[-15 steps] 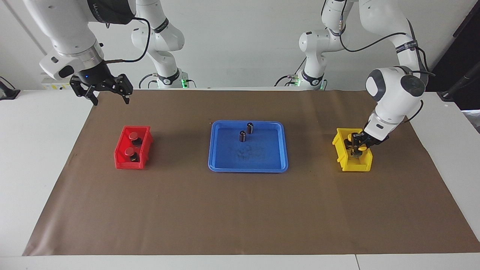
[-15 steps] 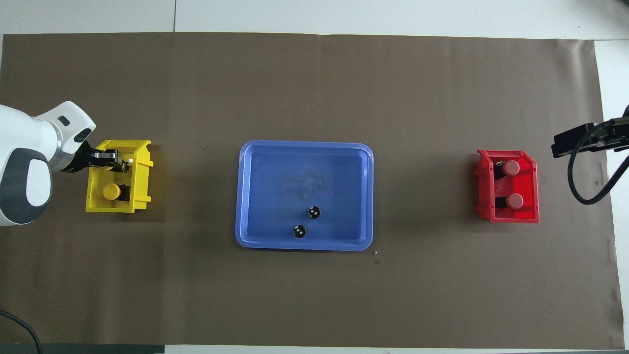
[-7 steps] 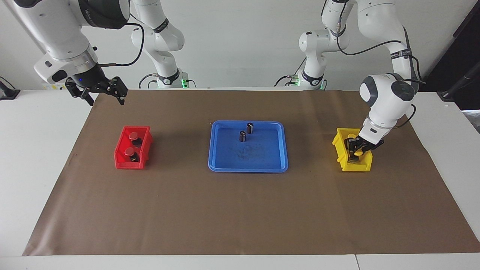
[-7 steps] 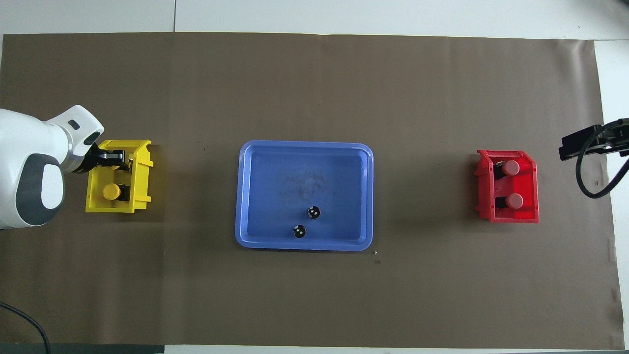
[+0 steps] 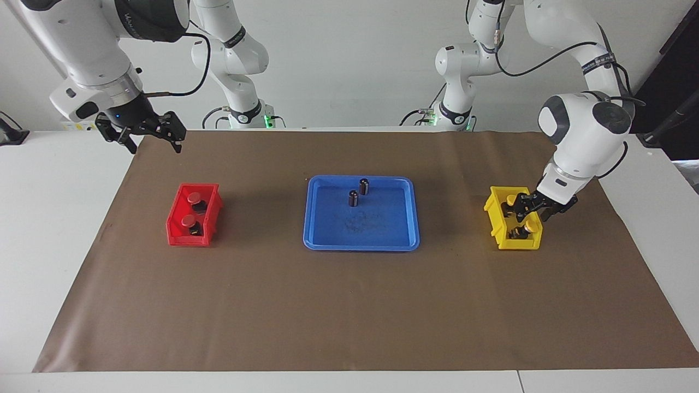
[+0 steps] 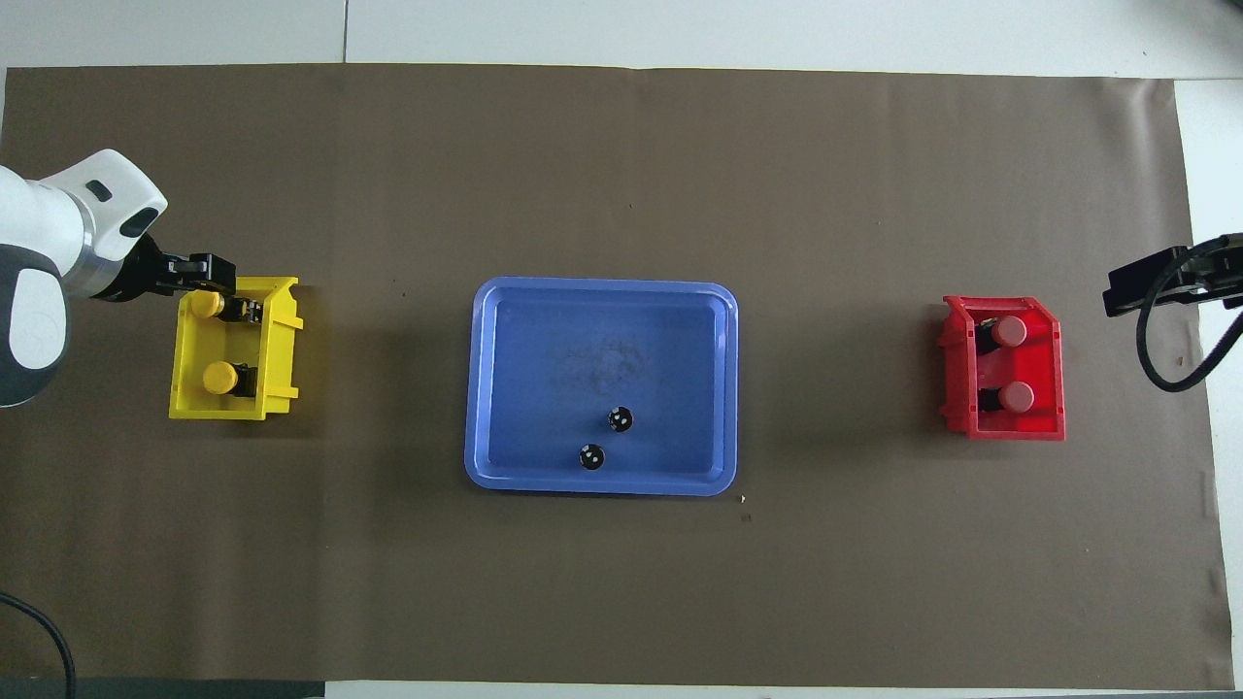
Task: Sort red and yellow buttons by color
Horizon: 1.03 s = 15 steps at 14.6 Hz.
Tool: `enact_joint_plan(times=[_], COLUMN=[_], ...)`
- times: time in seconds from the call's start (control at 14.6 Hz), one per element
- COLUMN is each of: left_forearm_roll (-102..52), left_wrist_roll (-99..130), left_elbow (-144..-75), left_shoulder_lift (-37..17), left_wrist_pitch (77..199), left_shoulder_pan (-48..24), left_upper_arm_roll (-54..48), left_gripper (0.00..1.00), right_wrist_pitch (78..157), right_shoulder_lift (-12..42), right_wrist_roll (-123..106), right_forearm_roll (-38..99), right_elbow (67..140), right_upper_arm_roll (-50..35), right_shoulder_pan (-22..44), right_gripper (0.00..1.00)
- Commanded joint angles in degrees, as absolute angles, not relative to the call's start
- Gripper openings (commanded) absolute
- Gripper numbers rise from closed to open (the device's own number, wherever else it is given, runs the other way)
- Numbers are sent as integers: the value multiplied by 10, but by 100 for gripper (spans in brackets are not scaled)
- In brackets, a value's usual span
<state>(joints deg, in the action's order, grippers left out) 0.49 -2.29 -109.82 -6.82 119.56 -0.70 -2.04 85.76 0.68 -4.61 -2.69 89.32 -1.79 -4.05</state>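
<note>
Left gripper [image 5: 534, 212] unclenched over yellow bin [image 5: 494, 218], both yellow buttons [image 6: 221, 378] inside. Risk: finger snags bin rim, tips it. Right gripper [image 5: 146, 132] waits, spread.

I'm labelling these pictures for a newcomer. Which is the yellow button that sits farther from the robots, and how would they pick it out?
Find the yellow bin at the left arm's end of the table, beside the blue tray. Two yellow-capped buttons lie in it. The farther yellow button sits under the left gripper; the nearer yellow button lies uncovered.
</note>
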Motion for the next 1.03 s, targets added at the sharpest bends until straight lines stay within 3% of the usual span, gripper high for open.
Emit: enact_joint_plan(times=[0.0,0.48,0.96], left_forearm_roll=[-1,0,0], left_wrist_roll=[-22,-78,-72], left_elbow=[-1066,-855,-795], left_shoulder_lift=[-76,-71,-62], left_wrist_pitch=[1159,928,832], left_shoulder_pan=[-13,-14,-21], left_upper_arm_roll=[-17,-27,-44], left_gripper=[100,100,100], right_wrist_pitch=[853,850,850], right_shoulder_lift=[3,3,3], right_wrist_roll=[-48,-48,-47], right_forearm_roll=[-25,-25,-25], right_elbow=[895,895,895], right_upper_arm_roll=[-21,-22,-22], right_shoulder_pan=[-41,-41,-41], right_gripper=[100,100,100])
